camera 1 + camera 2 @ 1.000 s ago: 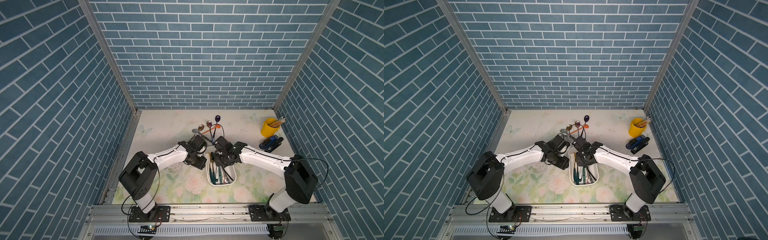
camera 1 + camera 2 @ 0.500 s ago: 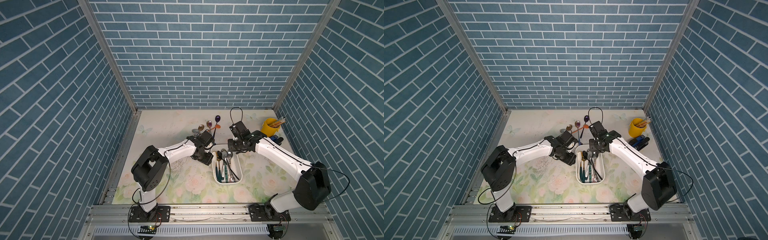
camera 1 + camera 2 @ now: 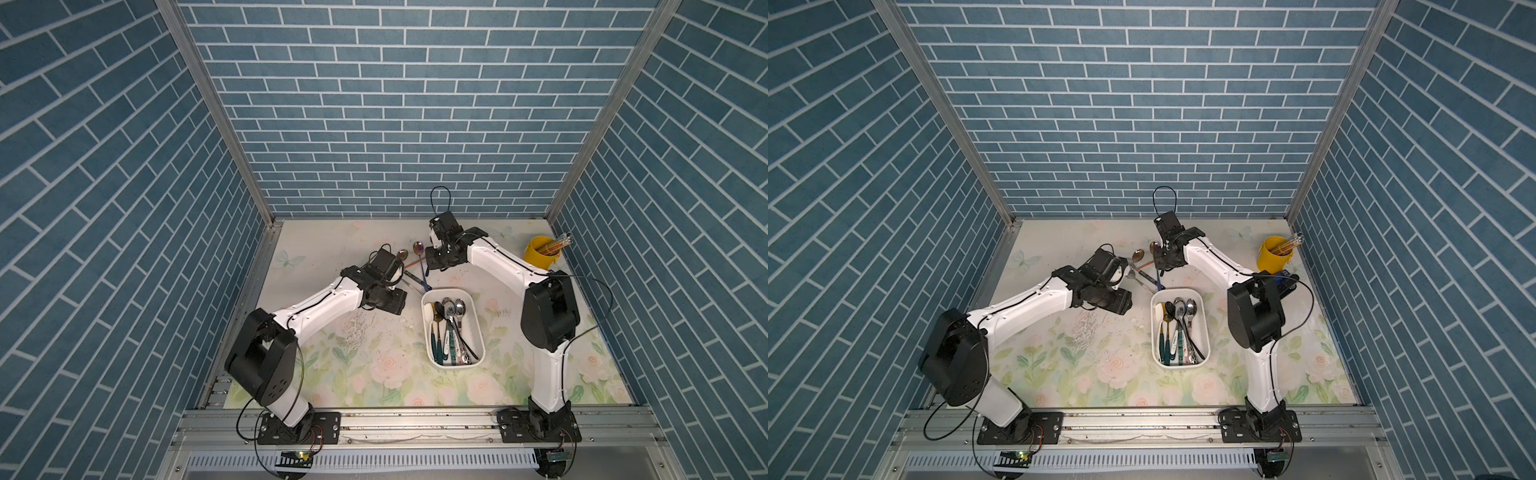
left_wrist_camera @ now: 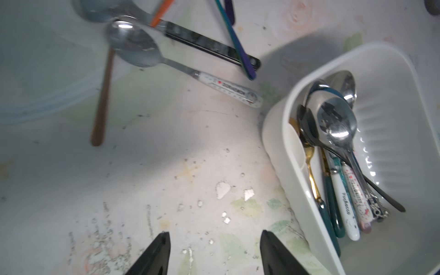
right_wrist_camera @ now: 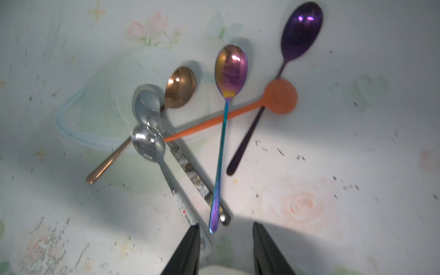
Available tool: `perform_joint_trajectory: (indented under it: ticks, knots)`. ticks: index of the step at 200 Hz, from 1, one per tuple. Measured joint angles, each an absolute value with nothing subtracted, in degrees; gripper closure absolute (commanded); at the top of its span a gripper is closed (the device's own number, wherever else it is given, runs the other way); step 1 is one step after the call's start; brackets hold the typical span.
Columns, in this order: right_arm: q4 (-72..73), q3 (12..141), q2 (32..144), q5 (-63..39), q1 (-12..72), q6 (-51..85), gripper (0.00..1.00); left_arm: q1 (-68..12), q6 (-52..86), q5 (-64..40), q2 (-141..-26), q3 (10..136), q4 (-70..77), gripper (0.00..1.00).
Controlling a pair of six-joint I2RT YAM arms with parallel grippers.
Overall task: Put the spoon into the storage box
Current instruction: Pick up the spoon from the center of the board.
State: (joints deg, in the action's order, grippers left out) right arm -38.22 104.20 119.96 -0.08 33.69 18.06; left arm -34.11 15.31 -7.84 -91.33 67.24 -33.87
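Several spoons lie crossed in a pile on the flowered table at the back, among them a rainbow-coloured spoon [image 5: 231, 69], a purple spoon [image 5: 301, 31], an orange spoon [image 5: 281, 96] and a white-handled silver spoon [image 4: 133, 45]. My right gripper [image 5: 225, 226] hovers open over the near end of this pile [image 3: 417, 266], with the rainbow spoon's handle tip just ahead of its fingers. The white storage box [image 3: 478, 332] [image 3: 1206, 332] [image 4: 390, 114] holds several spoons. My left gripper [image 4: 214, 233] [image 3: 394, 304] is open and empty over bare table beside the box.
A yellow cup with pencils [image 3: 539, 254] stands at the back right. White crumbs [image 3: 355, 330] are scattered on the table left of the box. Blue brick walls close in three sides.
My right gripper has left the spot over the storage box and moved back over the spoon pile, its jaws a little wider. The left gripper has shifted slightly.
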Motion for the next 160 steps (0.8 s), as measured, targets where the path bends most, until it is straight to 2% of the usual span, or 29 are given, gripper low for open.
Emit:
perform_joint_trajectory:
  ticks: [28,61,160]
  knots:
    - [-38.63,114.13,129.27,-1.28,33.63,17.50,0.60,-28.36,15.86,-8.03,-89.97,64.58,-33.36,0.35]
    - [-39.70,121.73,136.77,-0.95,33.58,17.50,0.61,-26.04,15.81,-8.47,-89.91,63.81,-33.30,0.35]
    - [-41.12,121.40,138.96,-0.25,32.93,17.47,0.68,-23.92,14.98,-9.91,-90.26,63.07,-32.67,0.35]
